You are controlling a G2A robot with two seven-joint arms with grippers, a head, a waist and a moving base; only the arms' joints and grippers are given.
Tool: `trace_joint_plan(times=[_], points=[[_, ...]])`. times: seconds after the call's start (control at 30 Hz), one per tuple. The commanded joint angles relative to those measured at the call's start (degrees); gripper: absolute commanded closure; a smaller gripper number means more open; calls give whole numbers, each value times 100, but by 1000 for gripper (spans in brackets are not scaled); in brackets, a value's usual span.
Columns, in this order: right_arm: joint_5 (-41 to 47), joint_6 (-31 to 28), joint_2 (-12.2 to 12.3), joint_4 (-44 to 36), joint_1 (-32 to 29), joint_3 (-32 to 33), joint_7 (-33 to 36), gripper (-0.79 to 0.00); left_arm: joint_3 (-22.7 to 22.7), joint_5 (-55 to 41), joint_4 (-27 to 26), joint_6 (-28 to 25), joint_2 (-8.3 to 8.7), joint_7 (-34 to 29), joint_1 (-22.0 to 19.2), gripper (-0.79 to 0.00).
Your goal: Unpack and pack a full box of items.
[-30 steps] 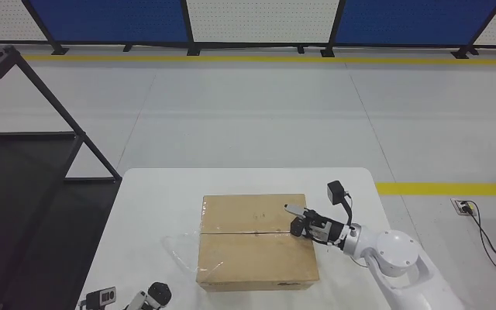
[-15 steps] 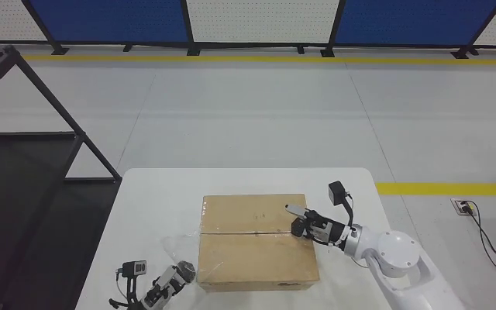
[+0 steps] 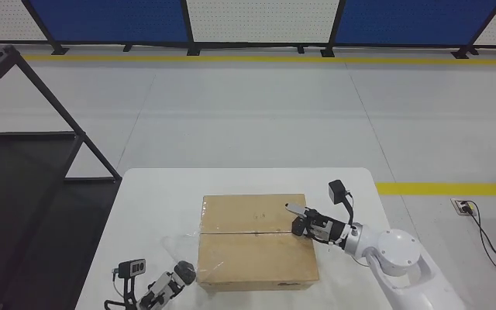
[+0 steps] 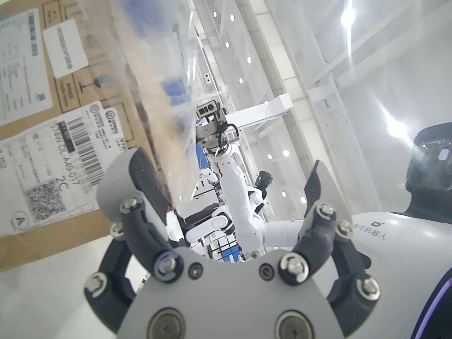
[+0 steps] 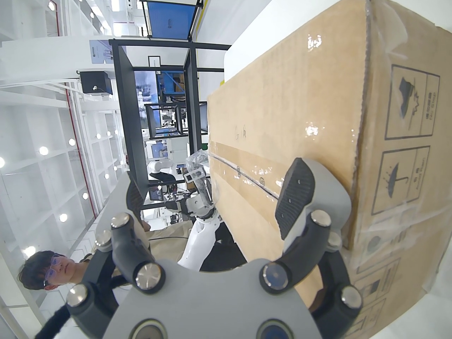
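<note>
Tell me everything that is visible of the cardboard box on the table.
The cardboard box is brown and closed, standing flat on the white table. Its top flaps' centre seam is sealed with clear tape. One side bears white barcode labels, another printed handling symbols. A loose clear film sticks out at its corner beside the open left gripper. The open right gripper has one finger over the top's edge.

Grey floor (image 3: 256, 116); yellow line (image 3: 434, 188); blue and white panels (image 3: 108, 19) at back; black rack (image 3: 46, 194) beside white table (image 3: 155, 217).
</note>
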Motion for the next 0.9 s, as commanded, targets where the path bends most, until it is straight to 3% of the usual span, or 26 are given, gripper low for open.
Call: trace_joint_plan(times=[0.0, 0.37, 0.87], points=[[-6, 1, 0, 6, 11, -3, 11, -785, 27, -44, -81, -64, 0, -31, 23, -785], [14, -16, 0, 23, -19, -9, 1, -785, 27, -251, -532, -205, 37, -331, 217, -785], [-13, 13, 23, -73, -148, 52, 26, -785, -34, -24, -727, -107, 71, -199, 214, -785]])
